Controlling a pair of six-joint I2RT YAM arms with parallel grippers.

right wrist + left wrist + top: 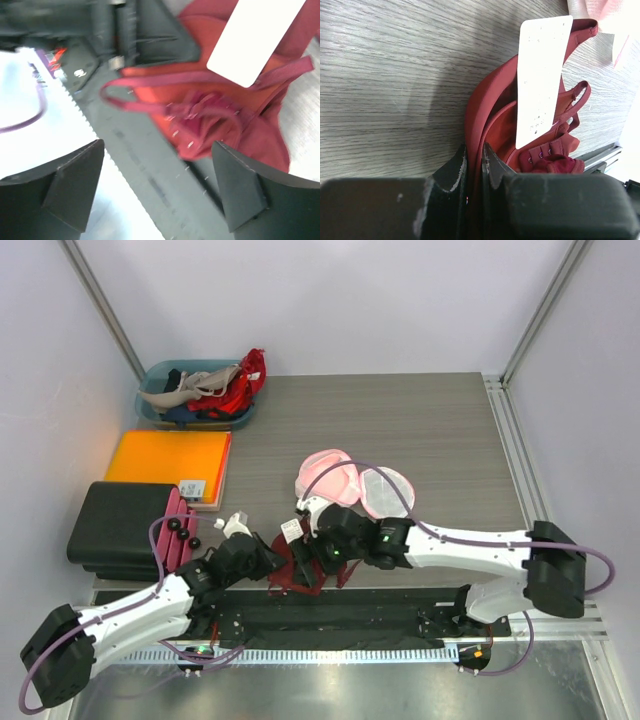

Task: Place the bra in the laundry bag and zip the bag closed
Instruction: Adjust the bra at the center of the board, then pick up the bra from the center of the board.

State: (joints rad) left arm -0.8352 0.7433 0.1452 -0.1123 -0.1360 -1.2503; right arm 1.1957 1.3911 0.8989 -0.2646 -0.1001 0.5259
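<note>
The dark red bra (pixel 300 568) lies crumpled at the table's near edge, with a white tag (pixel 542 80) on it. My left gripper (pixel 276 562) is at the bra's left side. In the left wrist view it (pixel 474 160) is shut on a red band of the bra (pixel 490 100). My right gripper (pixel 320 562) hovers over the bra's right side. In the right wrist view it (pixel 157 187) is open and empty, with the bra (pixel 210 115) just beyond its fingertips (pixel 75 185). The laundry bag (pixel 352 483), white mesh with pink trim, lies open flat behind the right gripper.
A teal bin of clothes (pixel 195 395) stands at the back left. An orange board (pixel 170 460) and a black case (pixel 120 525) lie along the left side. A black strip (pixel 330 620) and a metal rail run along the near edge.
</note>
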